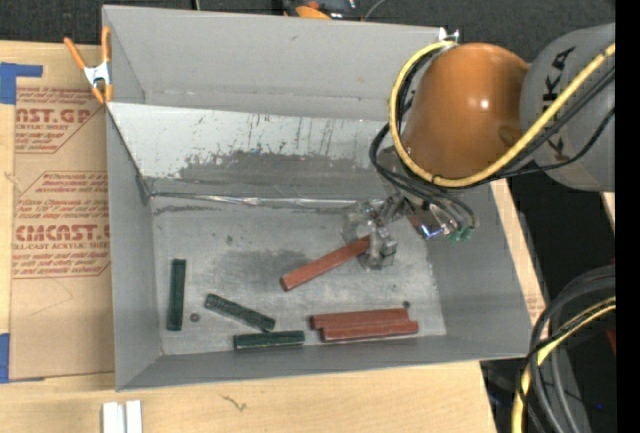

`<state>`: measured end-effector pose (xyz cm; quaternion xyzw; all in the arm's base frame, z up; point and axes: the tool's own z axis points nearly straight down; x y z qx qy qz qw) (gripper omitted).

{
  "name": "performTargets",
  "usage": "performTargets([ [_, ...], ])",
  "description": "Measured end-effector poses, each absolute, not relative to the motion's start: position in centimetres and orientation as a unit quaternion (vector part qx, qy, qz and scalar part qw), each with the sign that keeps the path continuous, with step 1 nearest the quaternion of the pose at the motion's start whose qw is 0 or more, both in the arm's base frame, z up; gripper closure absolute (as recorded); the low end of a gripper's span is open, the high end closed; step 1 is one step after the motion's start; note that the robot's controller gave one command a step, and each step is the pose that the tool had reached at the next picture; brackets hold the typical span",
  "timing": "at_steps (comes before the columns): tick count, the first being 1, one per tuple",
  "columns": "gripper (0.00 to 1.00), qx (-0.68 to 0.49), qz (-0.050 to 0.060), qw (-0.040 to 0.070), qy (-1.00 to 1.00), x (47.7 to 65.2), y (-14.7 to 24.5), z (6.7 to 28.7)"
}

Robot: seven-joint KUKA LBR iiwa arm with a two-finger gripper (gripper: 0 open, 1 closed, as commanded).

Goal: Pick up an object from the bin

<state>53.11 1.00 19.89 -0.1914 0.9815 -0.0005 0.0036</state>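
Note:
My gripper (374, 245) is low in the right half of the bin, under the orange wrist cover. Its fingers are shut on the right end of a slim reddish-brown stick (322, 266). The stick slants down to the left, its far end near the bin floor. Two more reddish-brown sticks lie flat side by side below the gripper, near the front wall.
Three dark green sticks lie in the front left part: one upright (176, 294) by the left wall, one slanted (239, 312), one flat (268, 341) along the front wall. The arm and its cables cover the bin's right side.

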Motion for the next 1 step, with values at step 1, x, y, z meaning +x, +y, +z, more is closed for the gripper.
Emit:
performTargets([
  [1,1.0,-0.332,-0.002,0.004,0.943,54.02,-2.57,30.43],
])
